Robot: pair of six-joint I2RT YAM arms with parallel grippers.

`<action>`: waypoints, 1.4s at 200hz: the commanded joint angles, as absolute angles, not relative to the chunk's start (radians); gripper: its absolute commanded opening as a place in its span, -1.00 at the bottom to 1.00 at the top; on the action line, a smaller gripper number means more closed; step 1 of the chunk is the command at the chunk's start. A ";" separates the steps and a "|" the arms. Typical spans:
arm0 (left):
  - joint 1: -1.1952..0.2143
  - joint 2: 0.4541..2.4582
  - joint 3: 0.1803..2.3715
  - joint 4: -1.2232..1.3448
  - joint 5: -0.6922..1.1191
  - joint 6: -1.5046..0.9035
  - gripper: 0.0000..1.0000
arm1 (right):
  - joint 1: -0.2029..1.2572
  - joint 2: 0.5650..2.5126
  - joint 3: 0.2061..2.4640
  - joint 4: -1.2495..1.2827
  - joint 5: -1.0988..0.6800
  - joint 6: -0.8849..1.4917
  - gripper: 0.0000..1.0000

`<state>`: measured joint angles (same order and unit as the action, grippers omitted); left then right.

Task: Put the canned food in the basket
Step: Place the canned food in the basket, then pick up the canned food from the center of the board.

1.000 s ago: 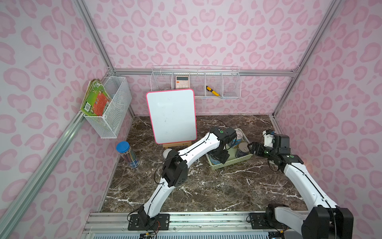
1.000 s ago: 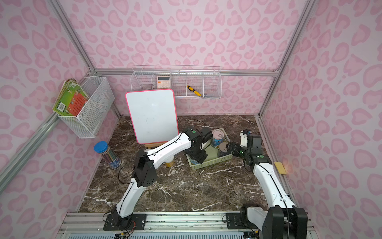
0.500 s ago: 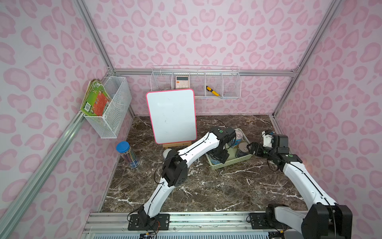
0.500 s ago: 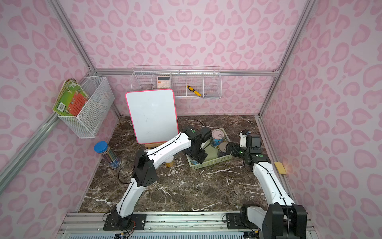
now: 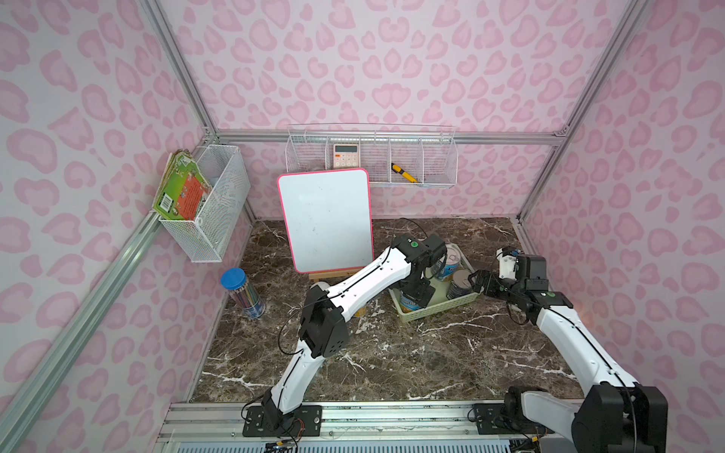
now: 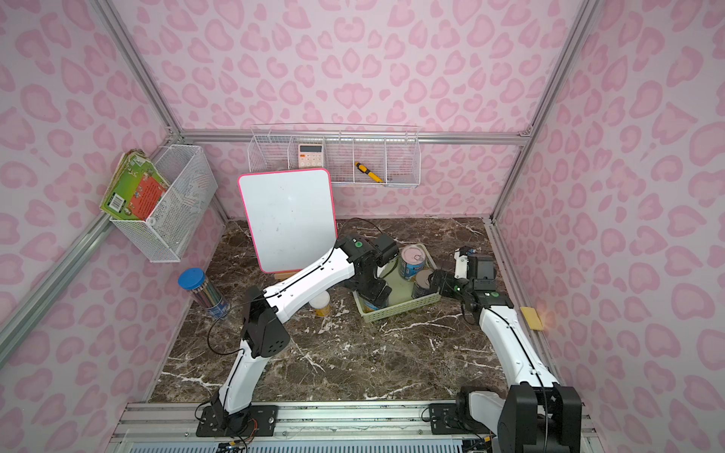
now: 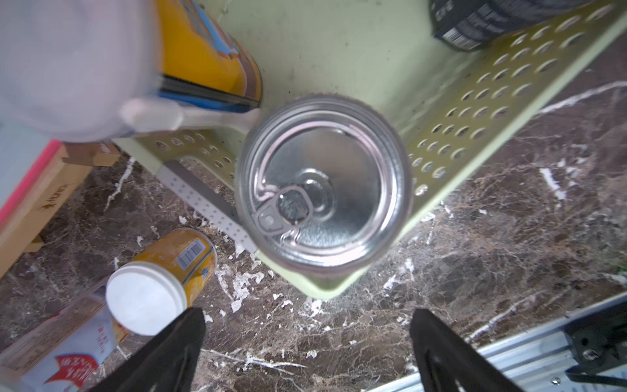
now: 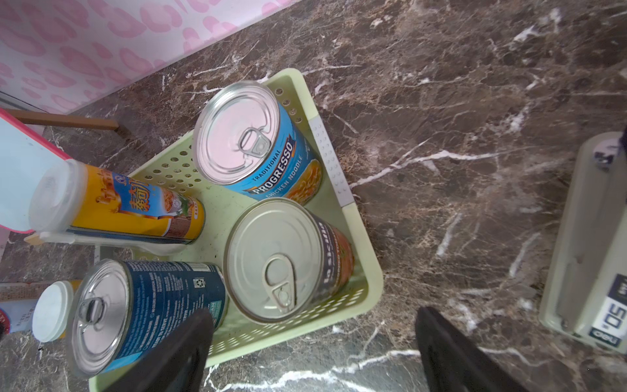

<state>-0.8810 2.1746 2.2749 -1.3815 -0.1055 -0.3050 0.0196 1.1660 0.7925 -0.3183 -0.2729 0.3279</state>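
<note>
The pale green basket [image 5: 442,307] [image 8: 368,253] sits right of the table's centre. Inside stand a Progresso can [image 8: 258,142] [image 5: 452,262], a dark-labelled silver-top can [image 8: 281,261] [image 5: 461,283], a dark blue can [image 8: 135,312] [image 7: 324,185] and a yellow can [image 8: 118,208]. Another yellow can with a white lid [image 7: 159,275] [image 6: 321,304] stands on the table beside the basket. My left gripper [image 7: 308,339] [image 5: 416,292] hovers open over the dark blue can, its fingers clear of it. My right gripper [image 8: 312,339] [image 5: 480,284] is open and empty at the basket's right end.
A pink-framed whiteboard on a wooden easel [image 5: 325,219] stands just behind and left of the basket. A pencil jar with a blue lid [image 5: 241,292] is by the left wall. White wire baskets [image 5: 208,204] [image 5: 372,161] hang on the walls. A yellow sponge [image 6: 531,317] lies at the right edge.
My left gripper's jaws have spread wide, letting go of the dark blue can in the basket's front left corner. Both arms have barely moved.
</note>
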 commanded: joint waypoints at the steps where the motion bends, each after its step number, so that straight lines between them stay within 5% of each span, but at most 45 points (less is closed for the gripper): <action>1: -0.900 2.101 2.303 -1.447 -0.163 -0.339 0.99 | 0.021 1.172 0.794 -0.301 -0.267 0.319 0.92; 30: -0.932 1.911 2.220 -1.459 -0.291 -0.403 0.97 | 0.021 1.172 0.795 -0.297 -0.261 0.316 0.92; 58: -0.931 1.641 1.895 -1.331 -0.394 -0.428 0.95 | 0.022 1.160 0.800 -0.305 -0.267 0.314 0.92; 99: -0.798 1.491 1.527 -1.201 -0.299 -0.461 0.97 | 0.026 1.157 0.796 -0.302 -0.283 0.319 0.92; 170: -0.694 1.694 1.507 -1.031 -0.104 -0.416 0.97 | 0.034 1.165 0.798 -0.302 -0.285 0.311 0.92; 280: -0.603 1.891 1.524 -1.053 -0.058 -0.402 0.97 | 0.044 1.186 0.800 -0.300 -0.286 0.292 0.92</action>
<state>-0.6102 1.8801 1.5444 -1.0531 -0.0692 -0.4080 0.0418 1.1843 0.7929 -0.3183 -0.2810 0.3050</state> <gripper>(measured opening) 0.987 0.959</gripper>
